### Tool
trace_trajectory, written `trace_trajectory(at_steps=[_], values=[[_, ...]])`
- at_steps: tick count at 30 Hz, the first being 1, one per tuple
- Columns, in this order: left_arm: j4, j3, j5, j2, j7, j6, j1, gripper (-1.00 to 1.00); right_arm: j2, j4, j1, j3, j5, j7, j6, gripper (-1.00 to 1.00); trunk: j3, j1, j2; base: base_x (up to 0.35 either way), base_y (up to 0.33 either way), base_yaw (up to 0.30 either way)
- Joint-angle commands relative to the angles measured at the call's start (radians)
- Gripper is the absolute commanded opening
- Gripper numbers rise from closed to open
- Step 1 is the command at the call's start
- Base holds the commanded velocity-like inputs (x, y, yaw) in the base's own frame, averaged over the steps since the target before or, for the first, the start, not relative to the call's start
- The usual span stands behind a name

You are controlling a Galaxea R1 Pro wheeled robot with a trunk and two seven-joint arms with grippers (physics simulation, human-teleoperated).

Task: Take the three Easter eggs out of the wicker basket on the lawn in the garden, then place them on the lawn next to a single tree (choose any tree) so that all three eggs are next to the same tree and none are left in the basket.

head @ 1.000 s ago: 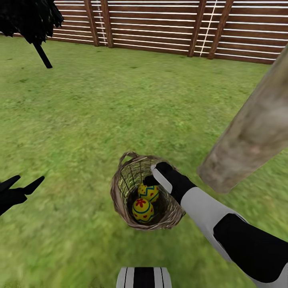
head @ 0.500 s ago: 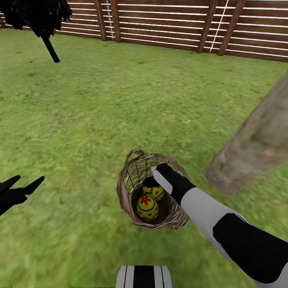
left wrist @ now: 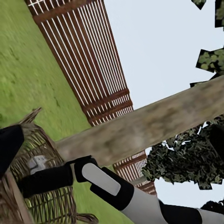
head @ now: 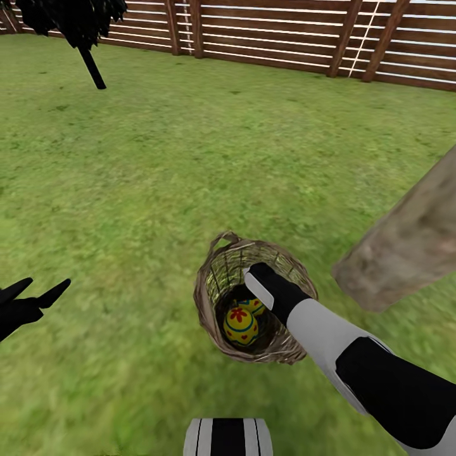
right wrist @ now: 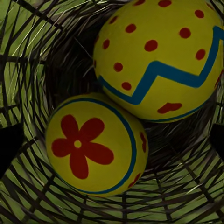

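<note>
The wicker basket point(head: 212, 297) stands on the lawn point(head: 126, 190) just in front of me. Two Easter eggs lie in it: one with a red flower point(head: 240, 325) point(right wrist: 93, 149), and one with red dots and a blue zigzag point(head: 256, 306) point(right wrist: 158, 60). My right arm point(head: 297, 310) reaches over the rim, and its hand is down inside the basket. In the right wrist view the right gripper point(right wrist: 112, 140) hangs open just above the eggs, dark fingers at both edges. My left gripper point(head: 35, 292) is open and empty over grass, far left of the basket. A tree's thick pale trunk point(head: 405, 240) rises right of the basket.
A slatted wooden fence point(head: 285, 38) closes the garden at the back. A narrow dark tree point(head: 82, 31) stands at the far left. Open grass spreads between the basket and the fence. The left wrist view shows the basket point(left wrist: 46, 205), my right arm point(left wrist: 107, 186) and the trunk point(left wrist: 154, 123).
The whole view has shifted, so the camera moved. Against the basket, my right hand went a little to the left. The left gripper kept its place.
</note>
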Motion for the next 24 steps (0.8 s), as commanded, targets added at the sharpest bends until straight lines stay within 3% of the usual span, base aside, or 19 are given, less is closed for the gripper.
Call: trace_trajectory(at_steps=[1,12,17,24], values=[[0.000,0.000,0.003,0.000,0.000,0.007,0.000,1.00,0.000,0.000,-0.001,0.004,-0.008,-0.008,0.002,1.00,-0.002,0.000,0.000,0.000,0.000,0.110],[0.000,-0.001,0.003,0.001,0.000,0.007,0.000,1.00,0.000,0.000,-0.001,0.003,-0.007,-0.011,0.005,1.00,-0.020,0.000,0.000,0.000,0.000,0.108],[0.000,-0.001,0.002,0.001,0.000,0.007,0.000,1.00,0.000,-0.001,-0.001,0.000,-0.006,-0.057,0.004,1.00,-0.028,0.000,0.000,0.000,0.000,0.100],[0.001,0.000,0.002,0.000,0.000,0.007,0.000,1.00,0.000,-0.003,0.002,0.000,-0.003,-0.064,0.001,1.00,-0.033,0.000,0.000,0.000,0.000,0.044]])
